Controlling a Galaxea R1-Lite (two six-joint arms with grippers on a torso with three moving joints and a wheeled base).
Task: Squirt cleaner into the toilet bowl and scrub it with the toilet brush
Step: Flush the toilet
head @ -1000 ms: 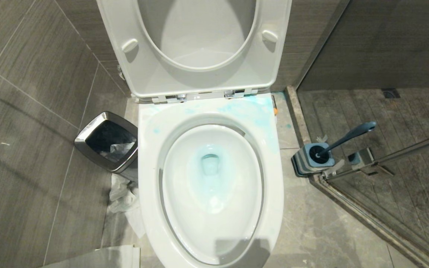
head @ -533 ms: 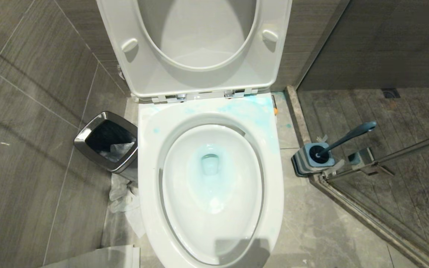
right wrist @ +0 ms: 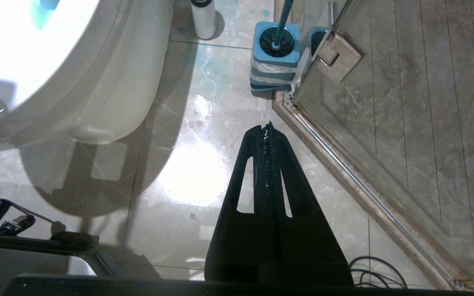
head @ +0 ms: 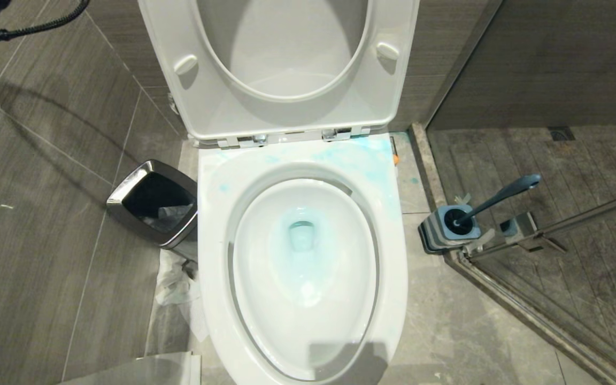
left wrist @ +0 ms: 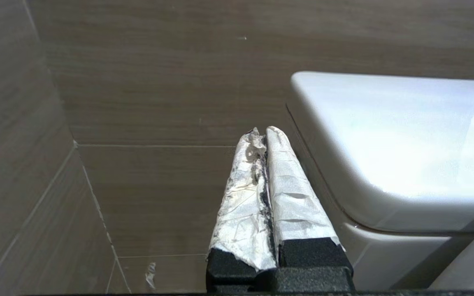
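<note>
Both tools are pinched empty, the left tool up by the tank, so the toilet brush may go unscrubbed into the toilet bowl.

Showing white crinkled tape wrapping on left gripper fingers; right gripper plain black, slotted, black cables trailing behind.

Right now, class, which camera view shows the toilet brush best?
The head view: the whole toilet brush shows, angled handle standing in its striped base. The right wrist view cuts off most of the handle above the base. The left wrist view shows none of it.
</note>
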